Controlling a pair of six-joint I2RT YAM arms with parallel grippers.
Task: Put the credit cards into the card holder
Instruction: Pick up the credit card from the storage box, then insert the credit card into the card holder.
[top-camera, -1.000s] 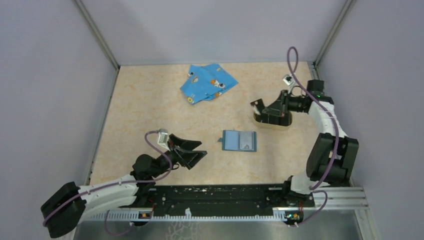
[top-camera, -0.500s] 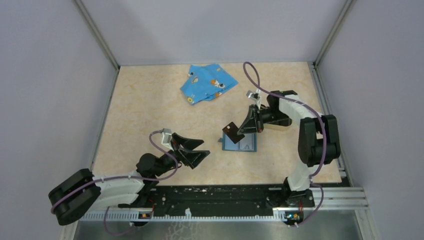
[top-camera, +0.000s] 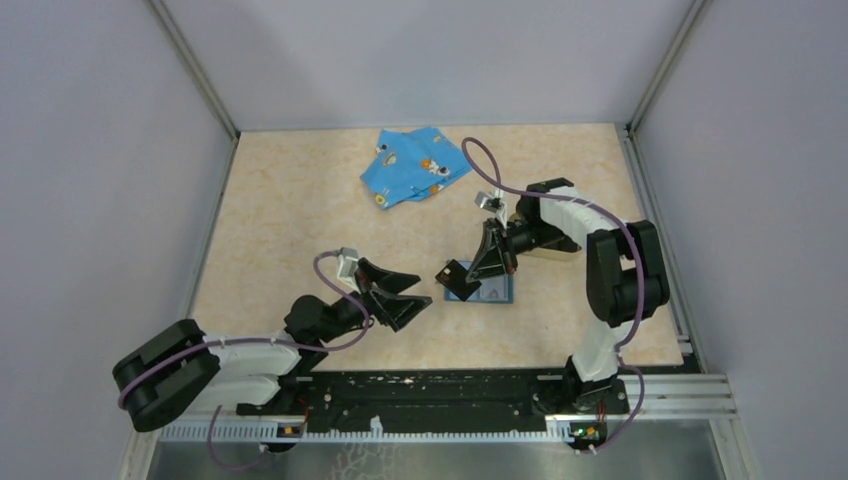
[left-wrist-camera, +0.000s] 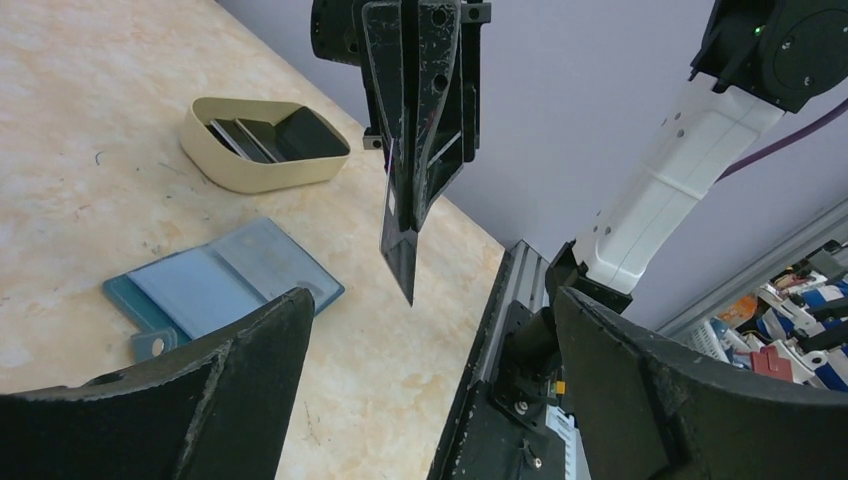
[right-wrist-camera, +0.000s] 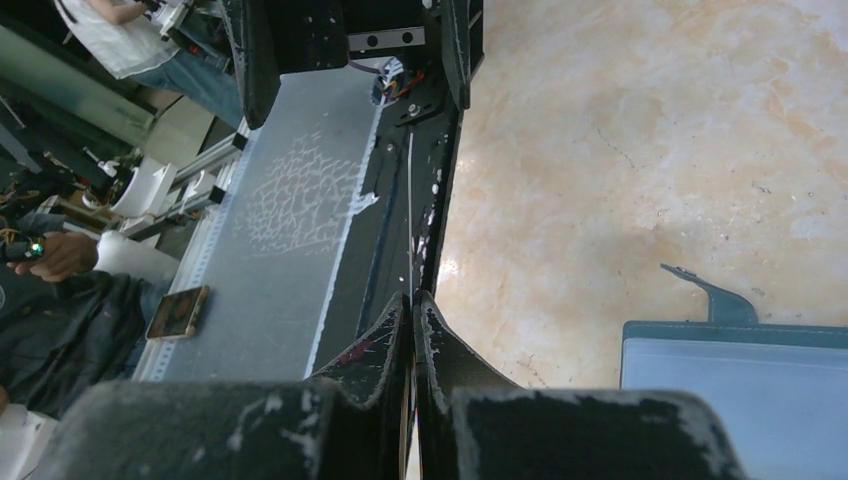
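Observation:
My right gripper (top-camera: 474, 272) is shut on a black credit card (top-camera: 458, 278) and holds it on edge, corner down, above the left end of the open teal card holder (top-camera: 497, 292). In the left wrist view the card (left-wrist-camera: 402, 250) hangs from the right gripper (left-wrist-camera: 415, 215) just above the holder (left-wrist-camera: 220, 285). More black cards (left-wrist-camera: 270, 137) lie in the tan oval tray (left-wrist-camera: 215, 150). My left gripper (top-camera: 402, 296) is open and empty, just left of the holder. In the right wrist view the fingers (right-wrist-camera: 380, 350) are pressed together, with the holder (right-wrist-camera: 740, 385) at lower right.
A blue cartoon-print cloth (top-camera: 415, 165) lies at the back of the table. The black rail (top-camera: 440, 400) with the arm bases runs along the near edge. The right arm (top-camera: 610, 260) arches over the tray.
My right gripper left the tray with a card and moved left to above the card holder. My left gripper moved forward and right, closer to the holder, still open.

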